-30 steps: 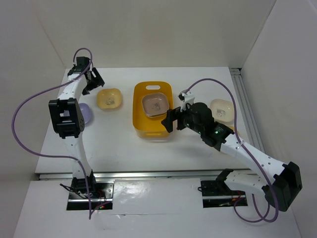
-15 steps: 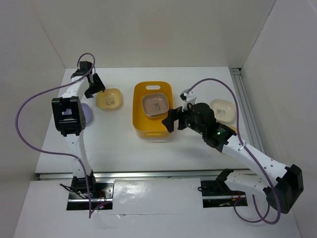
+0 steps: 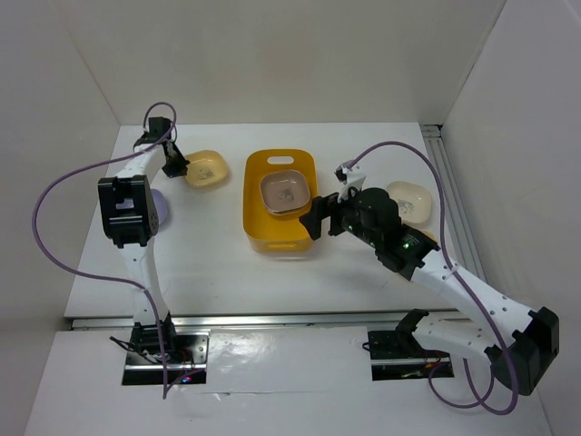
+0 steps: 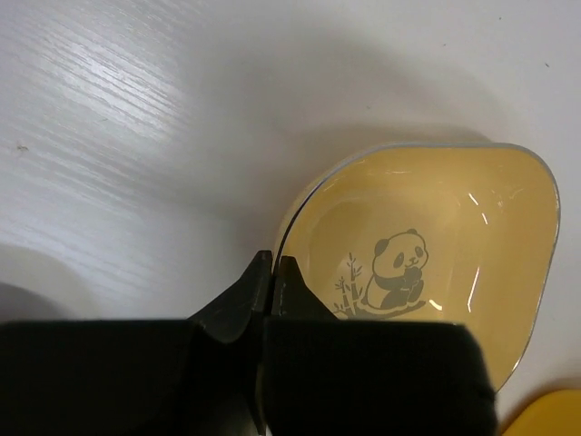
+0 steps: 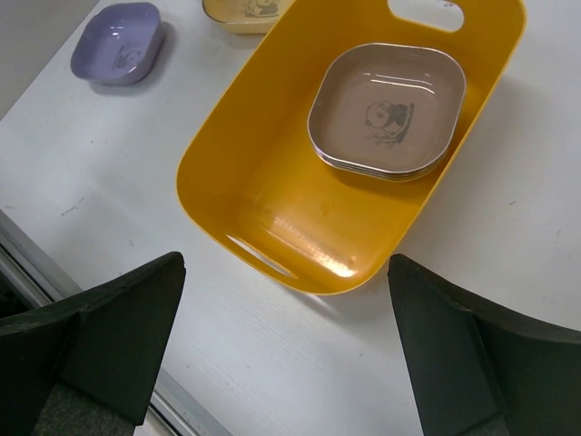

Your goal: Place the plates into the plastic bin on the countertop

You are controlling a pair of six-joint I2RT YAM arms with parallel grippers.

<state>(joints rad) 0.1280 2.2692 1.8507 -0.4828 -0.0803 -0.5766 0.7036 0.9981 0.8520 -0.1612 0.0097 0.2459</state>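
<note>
Plates lie in several spots around the two grippers. One yellow plate (image 4: 436,227) is pinched by its rim in the left gripper (image 4: 272,272), whose jaws are closed thin on that edge. The dish stretches away from the fingertips, with its panda print (image 4: 392,272) just beyond them. A soft shadow lies beneath it on the countertop (image 4: 109,136); whether the plate is lifted clear I cannot tell.

A stack of plates (image 5: 388,109), brownish-pink on top, rests inside the plastic bin (image 5: 290,200). It sits at the end farther from the right gripper (image 5: 286,263), close to the handle slot (image 5: 427,11). That gripper hangs over the bin's nearer end, jaws spread wide with nothing between them.

A purple plate (image 5: 118,43) sits on the countertop beyond the bin's left wall, well apart from the right jaws and behind the left ones, partly hidden by the left arm in the top view. A cream plate (image 3: 407,200) lies on the outer side of the right gripper, near the arm but not touching the jaws.
</note>
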